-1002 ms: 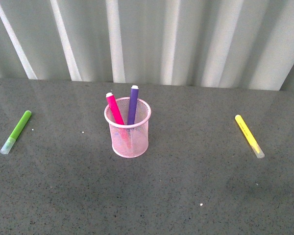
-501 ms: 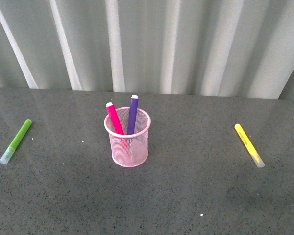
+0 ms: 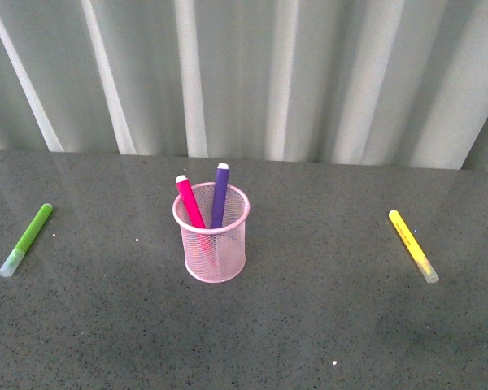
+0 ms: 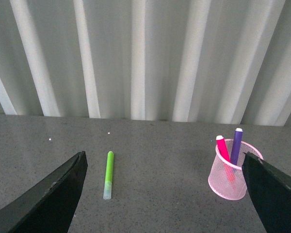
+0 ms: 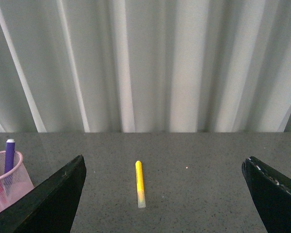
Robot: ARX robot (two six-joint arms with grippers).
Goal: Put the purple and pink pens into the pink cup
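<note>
Both pincers, left [image 4: 165,194] and right [image 5: 162,194], hang wide and empty as the view settles lower, the pink pen [image 3: 190,203] and purple pen [image 3: 220,196] standing in the pink cup [image 3: 216,248] mid-table [image 3: 309,325], task seemingly complete.

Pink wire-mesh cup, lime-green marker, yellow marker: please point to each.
pink wire-mesh cup [image 3: 216,252], front view, mesh side wall.
lime-green marker [image 3: 31,231], front view, green barrel.
yellow marker [image 5: 139,180], right wrist view, yellow barrel.

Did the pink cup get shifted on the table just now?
No. The pink cup sits lower in the front view, but the green marker and yellow marker dropped equally; the view shifted, not the cup.
</note>
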